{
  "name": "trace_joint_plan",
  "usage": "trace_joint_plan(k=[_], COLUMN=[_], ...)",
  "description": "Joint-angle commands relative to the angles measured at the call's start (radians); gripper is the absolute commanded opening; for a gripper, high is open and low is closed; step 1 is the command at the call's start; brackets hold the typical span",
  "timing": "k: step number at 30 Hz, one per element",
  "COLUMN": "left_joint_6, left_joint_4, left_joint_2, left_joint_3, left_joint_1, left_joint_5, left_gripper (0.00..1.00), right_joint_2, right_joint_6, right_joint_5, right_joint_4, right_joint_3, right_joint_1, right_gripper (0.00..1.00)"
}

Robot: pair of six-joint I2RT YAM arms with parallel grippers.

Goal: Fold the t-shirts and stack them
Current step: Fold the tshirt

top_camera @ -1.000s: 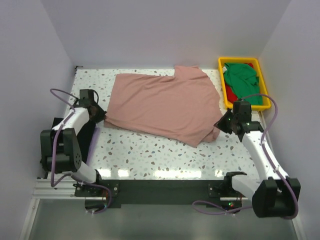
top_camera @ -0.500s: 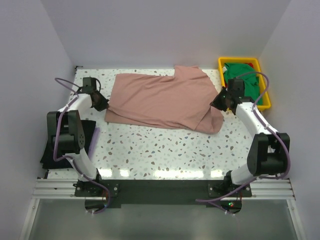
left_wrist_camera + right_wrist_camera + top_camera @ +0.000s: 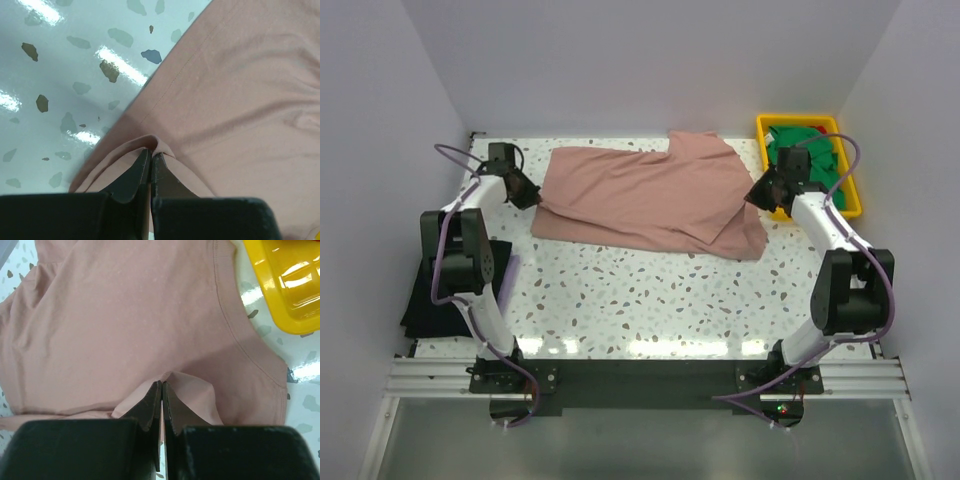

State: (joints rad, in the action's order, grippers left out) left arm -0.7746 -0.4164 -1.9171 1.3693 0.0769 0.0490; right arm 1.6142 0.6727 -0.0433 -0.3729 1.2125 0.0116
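At the lower left of the overhead view, a black t-shirt (image 3: 420,300) lay folded flat at the left edge of the speckled counter (image 3: 650,300). Mid-frame, the pink t-shirt (image 3: 640,195) lay spread on the counter, its near edge doubled over. The left claw (image 3: 151,152) was clenched on a pinch of cloth at the shirt's left edge. The right claw (image 3: 161,385) was clenched on a fold at its right edge. The cloth looked light, thin and limp, likely to sag and drag between the two grips. Edges and corners, kept taut together, seemed the best holds. At the upper right, a green t-shirt (image 3: 805,155) filled the yellow tray (image 3: 852,207).
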Motion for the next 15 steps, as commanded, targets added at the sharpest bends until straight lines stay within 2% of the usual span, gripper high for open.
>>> trace_joint_plan(k=[1,15], left_joint_6=[-0.005,-0.003], left_joint_4=[-0.001,0.016], left_joint_2=[-0.013,-0.049], left_joint_3=[0.045,0.062], left_joint_1=[-0.003,-0.005], left_joint_5=[0.003,0.014], left_gripper=[0.03,0.07], right_joint_2=[-0.011,0.036], right_joint_6=[-0.002,-0.005], right_joint_5=[0.023,-0.007], right_joint_4=[0.055,0.080], right_joint_3=[0.018,0.067], right_joint_1=[-0.039,-0.062], right_gripper=[0.00,0.00])
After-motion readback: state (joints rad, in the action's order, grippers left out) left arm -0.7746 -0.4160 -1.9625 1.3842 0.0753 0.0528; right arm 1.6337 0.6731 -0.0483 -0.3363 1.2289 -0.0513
